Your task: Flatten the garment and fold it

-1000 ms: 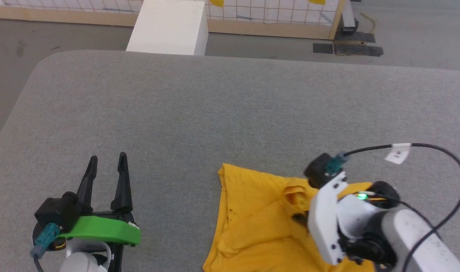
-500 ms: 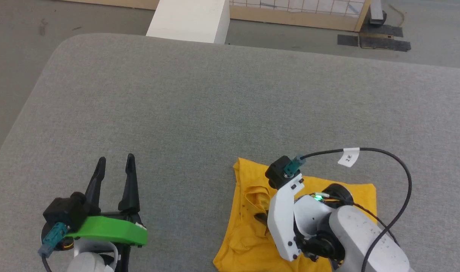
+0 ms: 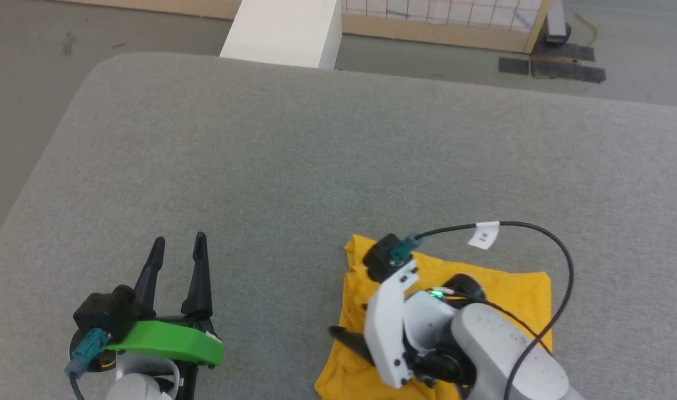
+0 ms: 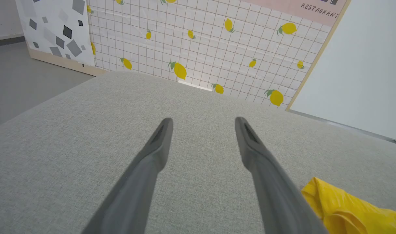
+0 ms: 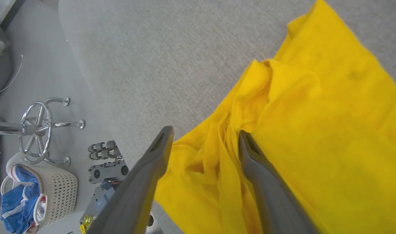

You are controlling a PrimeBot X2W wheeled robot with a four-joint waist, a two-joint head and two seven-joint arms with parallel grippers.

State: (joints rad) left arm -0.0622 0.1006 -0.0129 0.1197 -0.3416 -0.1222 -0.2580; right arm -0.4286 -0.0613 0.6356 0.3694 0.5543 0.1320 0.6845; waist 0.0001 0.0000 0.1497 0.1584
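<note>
The right gripper [image 5: 204, 133] is seen with its two dark fingers [image 5: 261, 182] spread apart and nothing clamped between them. A bunched ridge [image 5: 230, 139] of yellow cloth lies in the gap below the tips, though whether it is touched cannot be told. The garment [image 5: 331, 123] is spread directly under and beyond these fingers. In the wrist view most of it lies to the side of the right-hand finger, where a smoother panel is shown.

In the head view the garment is found as a roughly squared, partly folded shape on the robot's right, at the near edge of the grey table [image 3: 316, 166]. Its lower part is hidden by the arm and cut by the frame, so its long axis cannot be fixed with certainty. The left gripper [image 3: 180, 240] is held with fingers likewise apart and empty, well apart from the cloth, which lies to its right.

The right arm is judged the nearer. The rumpled ridge has just been let go, and the cloth is still to be drawn out flat before any further fold is made.
</note>
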